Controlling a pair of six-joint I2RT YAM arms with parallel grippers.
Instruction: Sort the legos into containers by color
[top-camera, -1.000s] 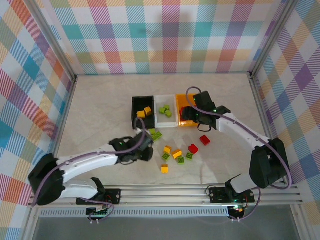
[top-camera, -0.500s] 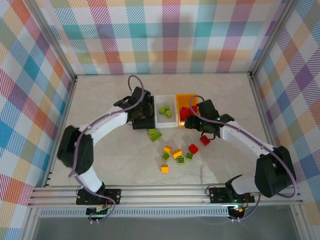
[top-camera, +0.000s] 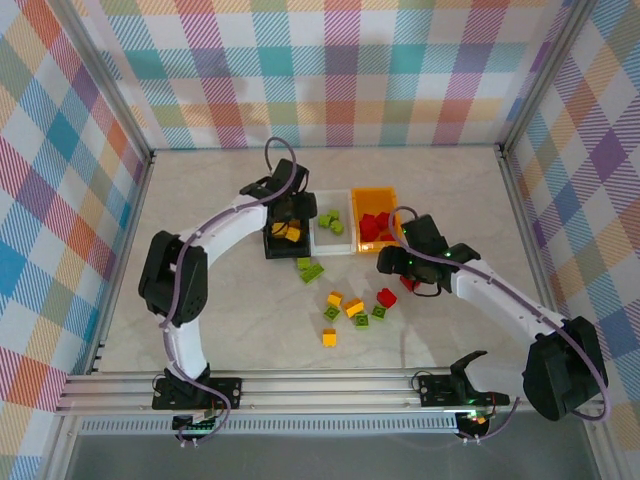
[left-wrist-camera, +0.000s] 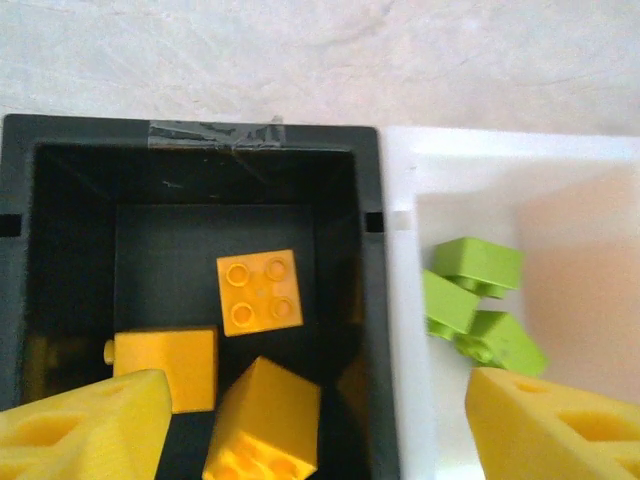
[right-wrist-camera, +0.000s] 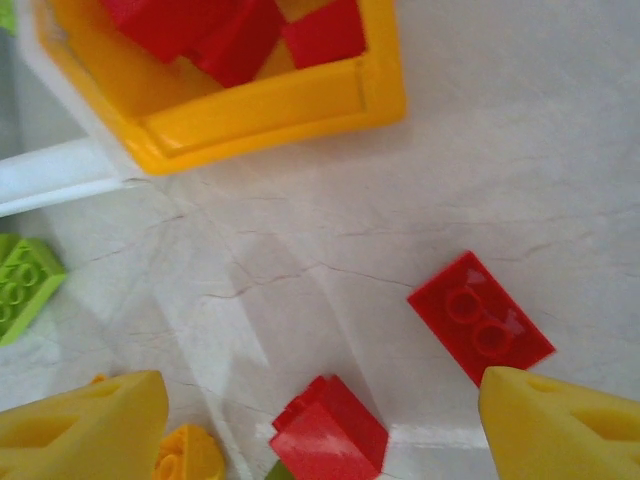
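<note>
My left gripper (left-wrist-camera: 315, 445) hangs open over the black bin (left-wrist-camera: 368, 300). In that bin lie three yellow legos; one (left-wrist-camera: 262, 418) is tilted right below the jaws, free of both fingers. The white bin (left-wrist-camera: 405, 175) beside it holds lime green legos (left-wrist-camera: 478, 268). From above, the left gripper (top-camera: 289, 226) is over the black bin (top-camera: 268, 238). My right gripper (right-wrist-camera: 320, 440) is open and empty, low over the table between two loose red legos (right-wrist-camera: 480, 317) (right-wrist-camera: 332, 432). The orange bin (right-wrist-camera: 270, 105) with red legos lies just beyond it.
Loose legos lie mid-table: green (top-camera: 310, 268), yellow (top-camera: 354, 307), red (top-camera: 386, 297) and a lone yellow one (top-camera: 329, 337) nearer the front. The white bin (top-camera: 318, 246) and orange bin (top-camera: 375, 192) stand side by side. Metal rails frame the table.
The left arm swung from the table up to the black bin, opened, and a yellow lego dropped in. The right gripper moved back from the orange bin toward the loose red legos.
</note>
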